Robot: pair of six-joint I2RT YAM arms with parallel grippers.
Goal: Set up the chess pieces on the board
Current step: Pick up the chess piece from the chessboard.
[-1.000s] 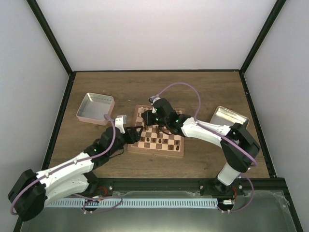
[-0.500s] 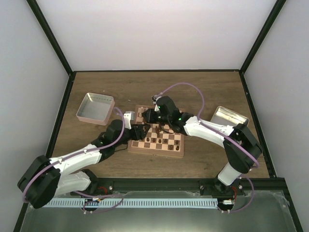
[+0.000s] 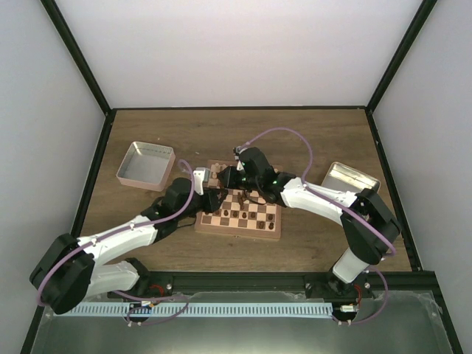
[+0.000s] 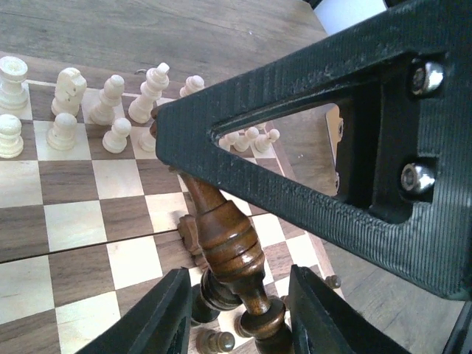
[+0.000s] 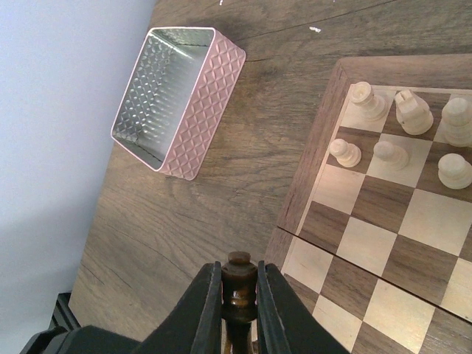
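Note:
The board lies mid-table, with cream chess pieces in rows along its far side and dark pieces along the near side. Over the board's left part, my right gripper is shut on a dark brown chess piece. In the left wrist view the same piece hangs between my left gripper's fingers. A gap shows on each side of it, so the left gripper is open. My right gripper's black finger fills the upper right of that view.
A pink tin tray stands left of the board and a silver tray right of it. Several dark pieces stand upright on the squares under the left gripper. Black frame posts edge the table.
My left arm has reached forward and right until its jaws sit around the piece held by the right gripper, and the jaws have narrowed. The right gripper shifted slightly right, still shut.

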